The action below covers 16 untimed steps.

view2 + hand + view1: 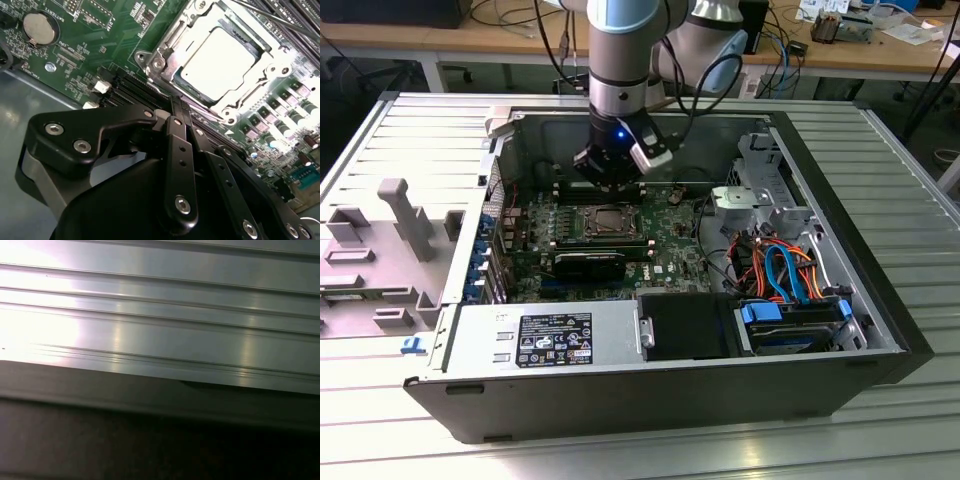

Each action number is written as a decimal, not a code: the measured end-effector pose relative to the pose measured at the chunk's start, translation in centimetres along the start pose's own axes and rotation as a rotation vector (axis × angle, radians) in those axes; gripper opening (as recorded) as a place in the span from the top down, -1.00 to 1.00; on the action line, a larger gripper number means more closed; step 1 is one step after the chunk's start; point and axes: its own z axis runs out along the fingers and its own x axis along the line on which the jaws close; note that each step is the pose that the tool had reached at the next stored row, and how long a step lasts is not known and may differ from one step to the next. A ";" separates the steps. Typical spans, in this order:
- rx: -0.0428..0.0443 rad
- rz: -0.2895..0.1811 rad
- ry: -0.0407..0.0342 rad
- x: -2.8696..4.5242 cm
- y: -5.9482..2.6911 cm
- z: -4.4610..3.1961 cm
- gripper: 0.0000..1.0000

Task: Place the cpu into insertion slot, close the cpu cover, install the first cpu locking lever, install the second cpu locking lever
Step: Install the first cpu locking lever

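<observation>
Gripper [177, 102] hanging low inside the open case [880, 300], directly over the far edge of the slot [220, 60] on the board [670, 225]. Fingers [181, 165] pressed together in the second wrist view, tips meeting in a narrow point just beside the slot's rim, pinching nothing visible. Cpu [222, 57] seated flat in the slot, near the middle of the board, showing as a pale grey square with a bright washed-out glare across its top. Cover [265, 50] apparently lying down around the chip as a thin silver frame with a square window; full latching not confirmable from these views. Levers running along the slot's sides not distinguishable as locked or free. Probable risks: fingertip sliding off a thin lever wire and striking the memory slots [130, 87] or small components just beside the slot; sideways push tilting the cover or shifting the chip if not fully seated; excess downward force bending a lever or stressing the board. Likely causes: narrow contact, slick metal, and tight clearance between gripper body and case wall.
</observation>
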 end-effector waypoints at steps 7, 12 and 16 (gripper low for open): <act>0.0004 0.000 0.0003 -0.50 -0.07 0.23 0.79; -0.0002 0.000 -0.0001 -0.59 -0.27 0.32 0.79; -0.0003 0.000 -0.0002 -0.70 -0.29 0.46 0.79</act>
